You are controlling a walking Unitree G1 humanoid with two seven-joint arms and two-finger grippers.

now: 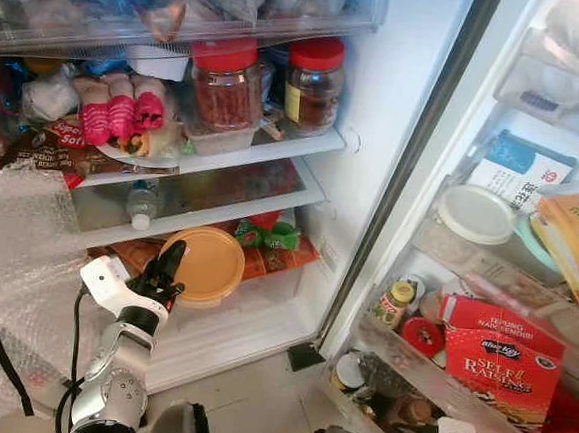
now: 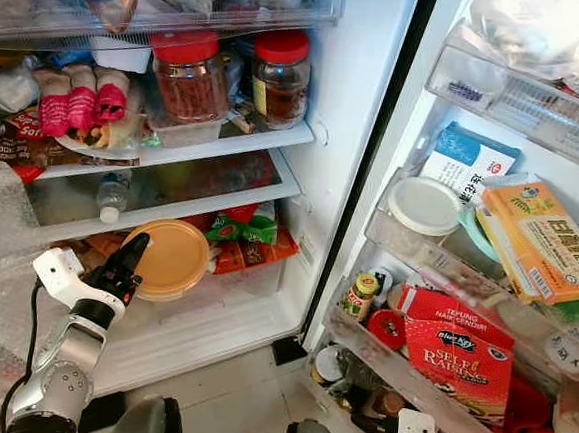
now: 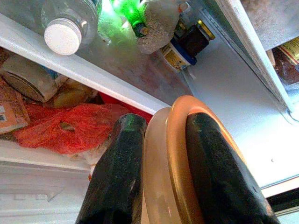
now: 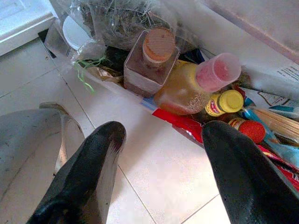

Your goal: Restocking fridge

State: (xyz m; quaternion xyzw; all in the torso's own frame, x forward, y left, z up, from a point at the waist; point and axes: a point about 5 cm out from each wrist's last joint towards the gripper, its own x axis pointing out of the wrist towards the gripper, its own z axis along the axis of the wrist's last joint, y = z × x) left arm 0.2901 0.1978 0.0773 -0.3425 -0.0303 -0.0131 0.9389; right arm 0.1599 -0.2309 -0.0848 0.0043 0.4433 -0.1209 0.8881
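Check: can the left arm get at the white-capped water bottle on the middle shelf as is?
Probably not yet: the left tool is shut on the orange-lidded container. The water bottle lies just above, nothing in front.

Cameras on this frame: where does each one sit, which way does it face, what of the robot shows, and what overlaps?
Left eye view: head, looking down into the open fridge; left arm with left gripper at the orange-lidded container.
Right eye view: stereo twin, same scene, shifted toward the door shelves.
Left wrist view: along its black fingers, jaws clamped on that container's rim, bottle cap above.
Right wrist view: right gripper with jaws apart over floor tiles, facing door-shelf bottles.
Shared: both eyes and the left wrist view see the container.
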